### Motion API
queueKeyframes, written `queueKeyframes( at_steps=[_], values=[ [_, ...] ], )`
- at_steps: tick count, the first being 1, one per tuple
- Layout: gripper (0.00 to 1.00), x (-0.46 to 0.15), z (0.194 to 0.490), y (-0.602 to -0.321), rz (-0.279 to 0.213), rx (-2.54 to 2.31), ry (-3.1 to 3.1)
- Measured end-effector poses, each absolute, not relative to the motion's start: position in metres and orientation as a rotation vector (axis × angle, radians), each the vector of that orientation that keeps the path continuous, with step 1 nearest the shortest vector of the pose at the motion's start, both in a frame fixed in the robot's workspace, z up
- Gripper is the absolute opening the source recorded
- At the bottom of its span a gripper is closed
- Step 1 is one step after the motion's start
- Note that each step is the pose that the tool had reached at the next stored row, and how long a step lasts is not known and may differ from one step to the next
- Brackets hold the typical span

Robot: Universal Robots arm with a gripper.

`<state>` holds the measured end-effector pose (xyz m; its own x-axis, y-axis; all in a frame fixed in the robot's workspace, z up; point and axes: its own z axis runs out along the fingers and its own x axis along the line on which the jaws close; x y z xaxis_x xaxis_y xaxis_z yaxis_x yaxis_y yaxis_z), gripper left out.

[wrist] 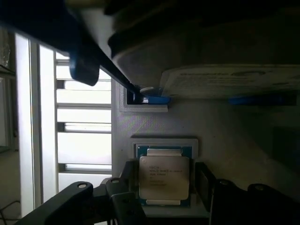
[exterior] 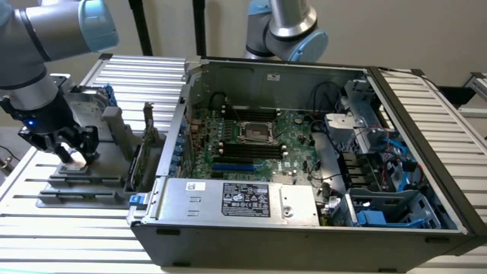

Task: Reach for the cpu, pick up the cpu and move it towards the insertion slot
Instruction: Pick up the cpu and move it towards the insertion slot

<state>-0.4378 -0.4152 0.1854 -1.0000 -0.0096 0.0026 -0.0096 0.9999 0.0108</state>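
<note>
Silver-topped cpu [wrist: 164,176] is being straddled, not yet clamped, by the open hand [exterior: 73,153] directly above it; the slot [exterior: 256,132] is lying well toward the exterior view's right.

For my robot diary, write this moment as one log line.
gripper: at square silver-topped cpu; cpu: in grey holder; silver-framed insertion slot: in open case

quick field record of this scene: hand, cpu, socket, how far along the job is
hand: black robot hand, low and right over the cpu, at the exterior view's left
cpu: small flat square silver-topped chip, lying flat in a recess of the grey holder block
insertion slot: square silver-framed socket on the green motherboard inside the open dark grey computer case
separation: holder block stands outside the case, apart from the socket
progress: reach done, cpu not yet lifted
</note>
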Motion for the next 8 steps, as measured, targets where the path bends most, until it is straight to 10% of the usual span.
queueKeyframes(
  at_steps=[8],
  values=[
    [0.55, -0.4377, 0.1856, -0.4151, -0.02, 0.014, -3.139]
  ],
)
